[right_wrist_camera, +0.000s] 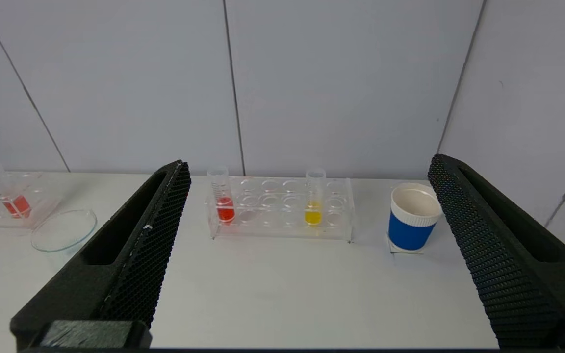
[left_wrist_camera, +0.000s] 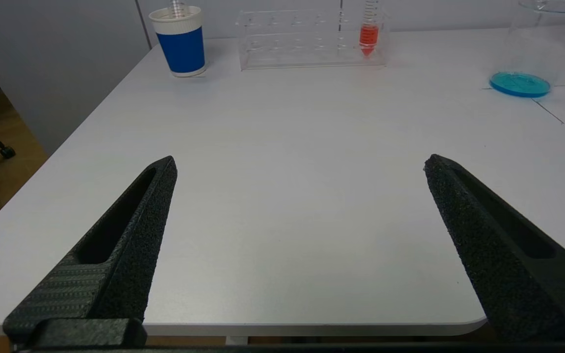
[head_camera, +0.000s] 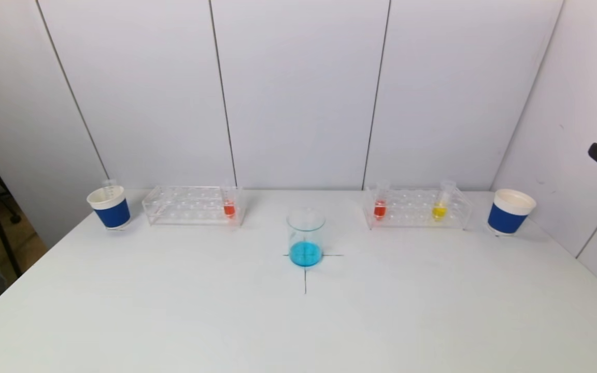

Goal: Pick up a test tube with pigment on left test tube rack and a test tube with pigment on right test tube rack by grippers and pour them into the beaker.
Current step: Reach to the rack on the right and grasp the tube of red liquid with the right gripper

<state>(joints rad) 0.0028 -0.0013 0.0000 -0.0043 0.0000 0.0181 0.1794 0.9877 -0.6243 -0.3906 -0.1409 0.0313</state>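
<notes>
While both tools hang spread and empty, tubes stand upright. Left tool (left_wrist_camera: pixel 299 164) faces the orange tube (left_wrist_camera: pixel 369 35) ahead, beakerward. Right tool (right_wrist_camera: pixel 307 166) faces the right rack (right_wrist_camera: pixel 282 208) squarely.

So the beaker (head_camera: pixel 306 238) sat mid-table (head_camera: pixel 174 321), on a cross mark (head_camera: pixel 305 274). Behind it to the left was the left rack (head_camera: pixel 184 205), with one filled tube (head_camera: pixel 229 203) at its inner end. Further left stood a cup (head_camera: pixel 109 207) with a tube in it. The right rack (head_camera: pixel 416 209) held two tubes (head_camera: pixel 380 205) (head_camera: pixel 441 206), well apart, and another cup (head_camera: pixel 509 211) stood just right of it.
</notes>
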